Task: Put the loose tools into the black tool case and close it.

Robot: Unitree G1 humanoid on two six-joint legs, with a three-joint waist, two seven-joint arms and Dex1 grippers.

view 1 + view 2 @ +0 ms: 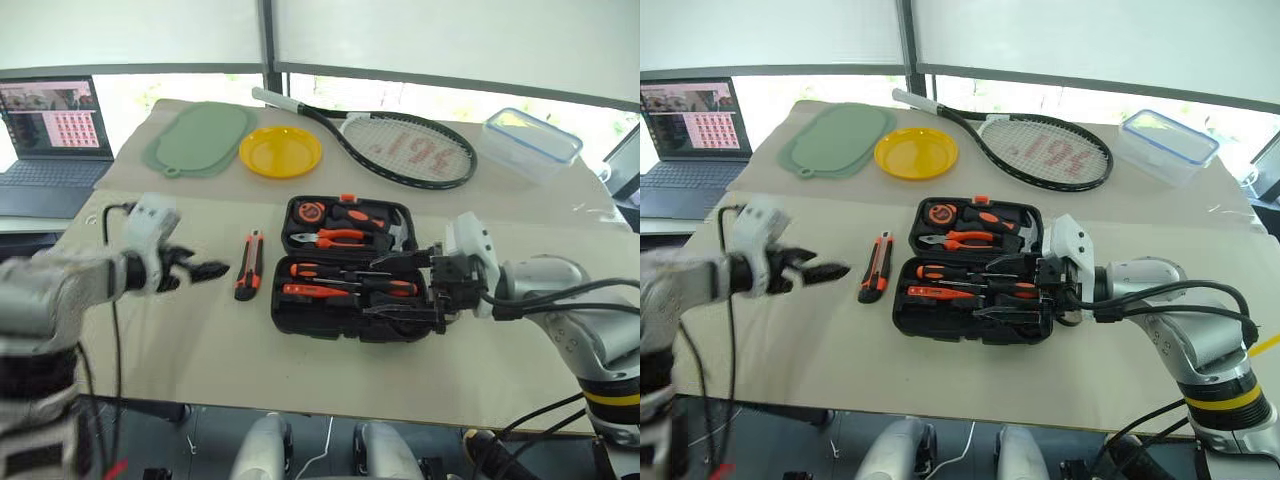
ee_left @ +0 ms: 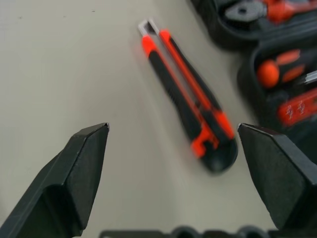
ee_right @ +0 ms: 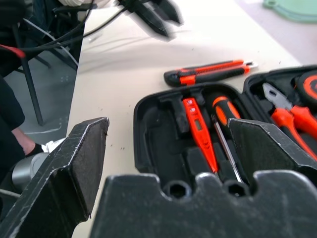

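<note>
Head cam: my left gripper (image 1: 195,270) hangs wide open and empty, utility knife (image 1: 249,264) on the table just past its tips, beside the open tool case (image 1: 300,315). Right gripper (image 1: 1025,290), open and empty too, hovers over the case.

Left wrist cam: knife ahead between the fingers (image 2: 74,173). Looks light, rigid, slick; I'd pinch mid-handle.

utility knife (image 1: 248,265) just left of open tool case (image 1: 300,318)

"361" on tennis racket (image 1: 405,147) strings
</note>
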